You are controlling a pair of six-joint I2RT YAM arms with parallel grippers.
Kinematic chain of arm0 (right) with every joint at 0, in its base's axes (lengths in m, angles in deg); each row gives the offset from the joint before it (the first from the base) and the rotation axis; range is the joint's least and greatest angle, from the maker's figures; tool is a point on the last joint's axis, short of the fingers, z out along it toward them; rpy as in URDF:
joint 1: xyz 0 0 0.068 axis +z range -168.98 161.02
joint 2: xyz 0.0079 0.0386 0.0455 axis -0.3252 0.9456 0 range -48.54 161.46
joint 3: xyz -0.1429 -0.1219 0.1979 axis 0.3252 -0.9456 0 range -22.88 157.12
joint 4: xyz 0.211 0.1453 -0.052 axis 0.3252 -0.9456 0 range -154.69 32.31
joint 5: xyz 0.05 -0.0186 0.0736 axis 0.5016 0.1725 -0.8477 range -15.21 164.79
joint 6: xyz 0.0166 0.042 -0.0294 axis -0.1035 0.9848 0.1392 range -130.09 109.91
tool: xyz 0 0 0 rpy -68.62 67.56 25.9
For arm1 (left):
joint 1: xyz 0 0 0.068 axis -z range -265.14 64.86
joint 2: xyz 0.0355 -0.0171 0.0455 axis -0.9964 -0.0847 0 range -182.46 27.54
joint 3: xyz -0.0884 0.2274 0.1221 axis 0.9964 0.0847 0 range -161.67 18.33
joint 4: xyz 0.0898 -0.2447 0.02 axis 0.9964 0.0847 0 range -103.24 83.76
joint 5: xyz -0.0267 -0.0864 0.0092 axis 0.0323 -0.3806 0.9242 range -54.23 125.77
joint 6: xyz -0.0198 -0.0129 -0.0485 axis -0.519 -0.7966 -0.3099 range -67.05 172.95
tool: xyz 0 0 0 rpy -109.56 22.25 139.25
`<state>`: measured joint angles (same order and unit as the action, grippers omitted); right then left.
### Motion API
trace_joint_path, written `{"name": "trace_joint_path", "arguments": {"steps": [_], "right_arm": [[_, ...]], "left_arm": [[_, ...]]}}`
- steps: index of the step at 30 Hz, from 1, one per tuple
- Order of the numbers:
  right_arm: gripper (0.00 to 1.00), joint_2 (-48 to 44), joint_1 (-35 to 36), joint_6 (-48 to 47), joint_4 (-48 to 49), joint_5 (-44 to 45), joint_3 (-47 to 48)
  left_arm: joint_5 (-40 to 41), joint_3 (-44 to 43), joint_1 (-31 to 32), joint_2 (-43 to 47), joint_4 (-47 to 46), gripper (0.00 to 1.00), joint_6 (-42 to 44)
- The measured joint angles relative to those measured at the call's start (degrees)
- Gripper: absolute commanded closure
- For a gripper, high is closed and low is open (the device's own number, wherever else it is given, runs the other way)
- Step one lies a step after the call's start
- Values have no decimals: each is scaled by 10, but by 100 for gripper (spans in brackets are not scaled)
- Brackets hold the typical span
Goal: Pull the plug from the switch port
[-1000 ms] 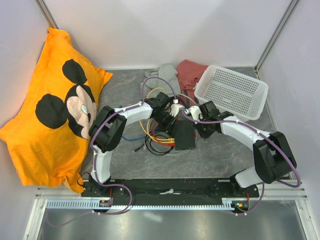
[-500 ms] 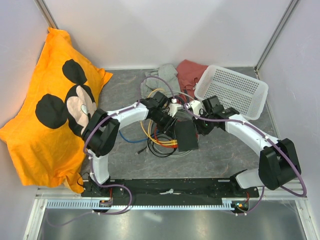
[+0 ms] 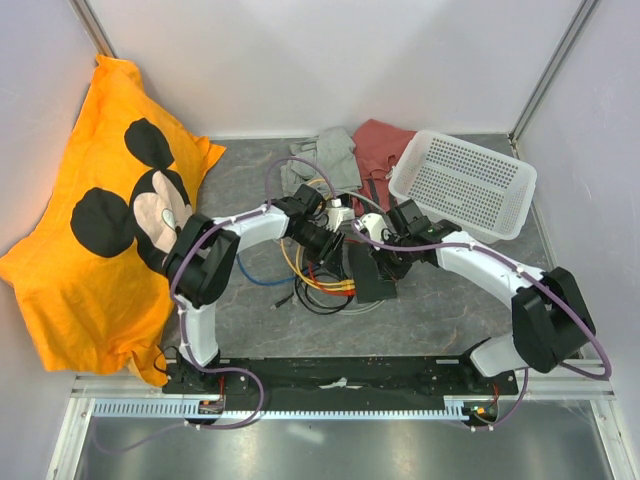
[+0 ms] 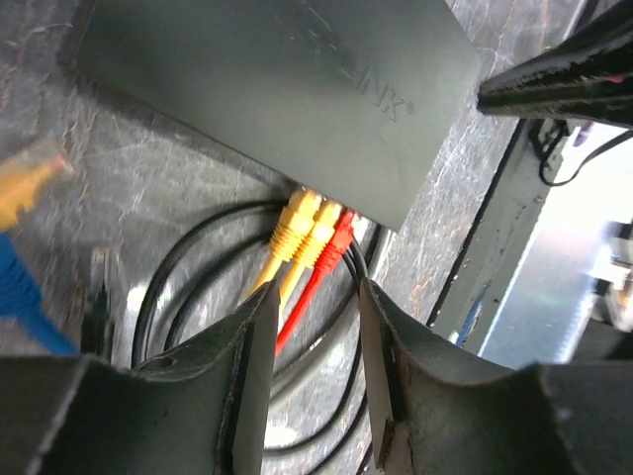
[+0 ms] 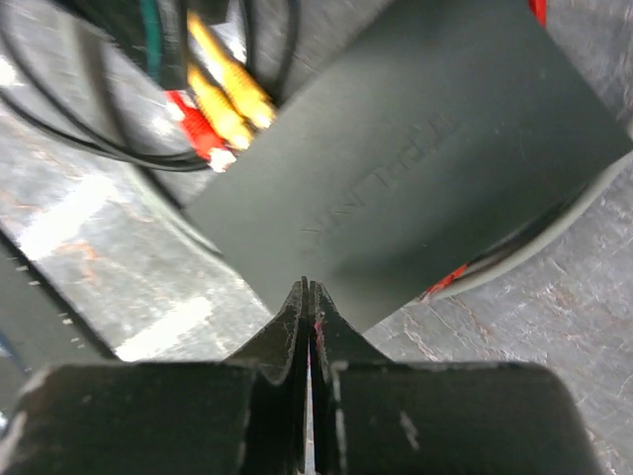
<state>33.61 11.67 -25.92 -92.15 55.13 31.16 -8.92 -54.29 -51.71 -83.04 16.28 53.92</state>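
The switch is a flat black box (image 3: 372,280) (image 4: 277,89) (image 5: 415,168) lying on the grey table. Two yellow plugs (image 4: 302,223) and a red plug (image 4: 339,237) sit side by side in the ports of its edge, also seen as yellow plugs (image 5: 232,94) and a red plug (image 5: 198,134) in the right wrist view. My left gripper (image 4: 315,307) (image 3: 332,243) is open just short of them, and the red cable runs between its fingers without touching them. My right gripper (image 5: 309,292) (image 3: 385,262) is shut, tips above the box's corner.
Coiled black, yellow and red cables (image 3: 318,285) lie left of the box. A loose yellow connector (image 4: 30,173) and a blue cable (image 4: 20,297) lie apart. A white basket (image 3: 462,183), grey cloth (image 3: 330,155), red cloth (image 3: 378,140) and an orange pillow (image 3: 110,230) surround the work area.
My left gripper has opened and barely moved. My right gripper stayed shut and shifted slightly over the box.
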Motion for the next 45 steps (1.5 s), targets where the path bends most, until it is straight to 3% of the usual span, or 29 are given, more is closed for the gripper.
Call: {"name": "trace_joint_path", "arguments": {"steps": [10, 45], "right_arm": [[100, 46, -1, -5, 15, 52, -11], [100, 54, 0, -7, 36, 56, -10]], "left_arm": [[-56, -26, -9, -67, -11, 53, -13], [-144, -57, -2, -141, -34, 62, -41]]}}
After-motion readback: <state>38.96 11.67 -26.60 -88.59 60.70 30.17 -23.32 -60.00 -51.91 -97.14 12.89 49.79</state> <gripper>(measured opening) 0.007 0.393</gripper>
